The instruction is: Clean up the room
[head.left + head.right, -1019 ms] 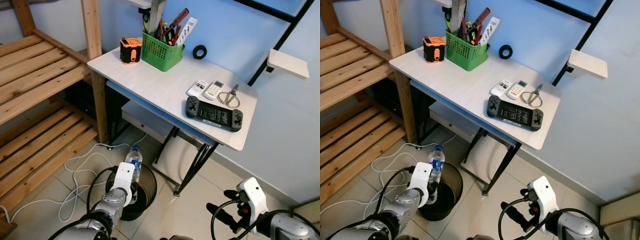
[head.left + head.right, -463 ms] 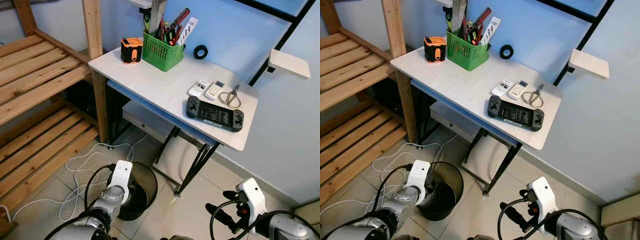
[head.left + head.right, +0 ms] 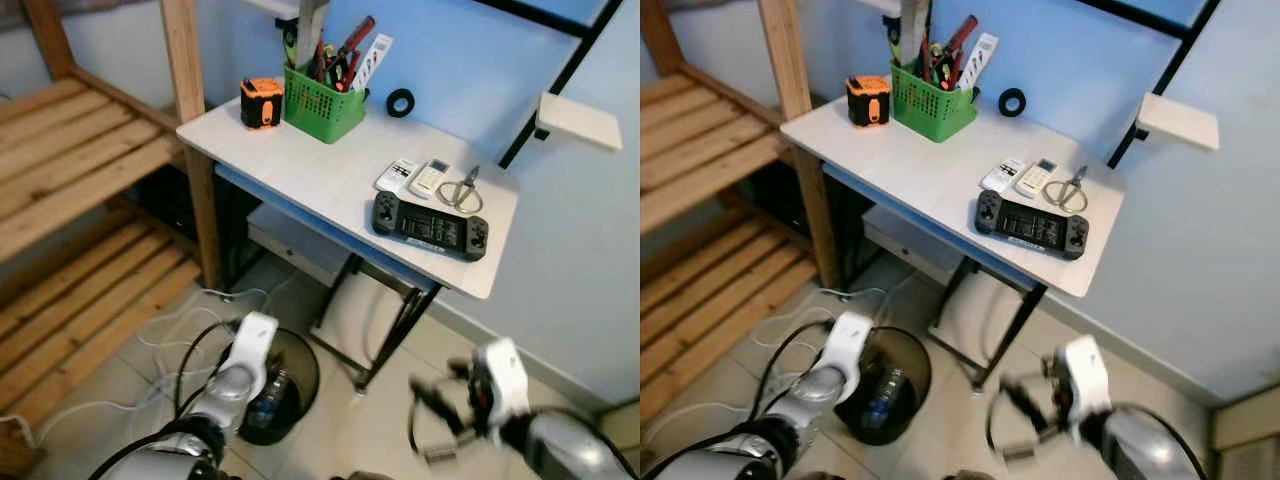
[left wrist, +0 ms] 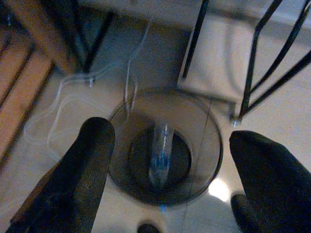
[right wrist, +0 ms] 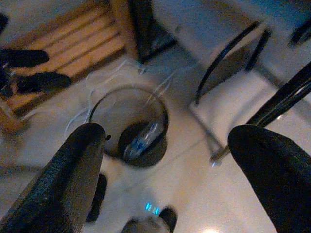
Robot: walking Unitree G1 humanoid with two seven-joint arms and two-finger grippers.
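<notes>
Bottle (image 4: 161,150), blurred, now lies inside the bin (image 4: 209,165), released by the left gripper (image 4: 165,160), open above; right gripper (image 5: 165,145) open too.

A clear plastic bottle (image 4: 160,153) with a blue label is lying inside the bin (image 4: 206,126), a round dark wastebasket standing upright on the tiled floor beside the table's legs. The bottle is leaning at a slant across the bin's bottom, one end resting low and the other propped toward the wall. From the head views it is showing as a pale shape with blue markings (image 3: 880,394) down in the bin's dark interior (image 3: 910,355). The picture is blurred, so its cap is hard to make out.
</notes>
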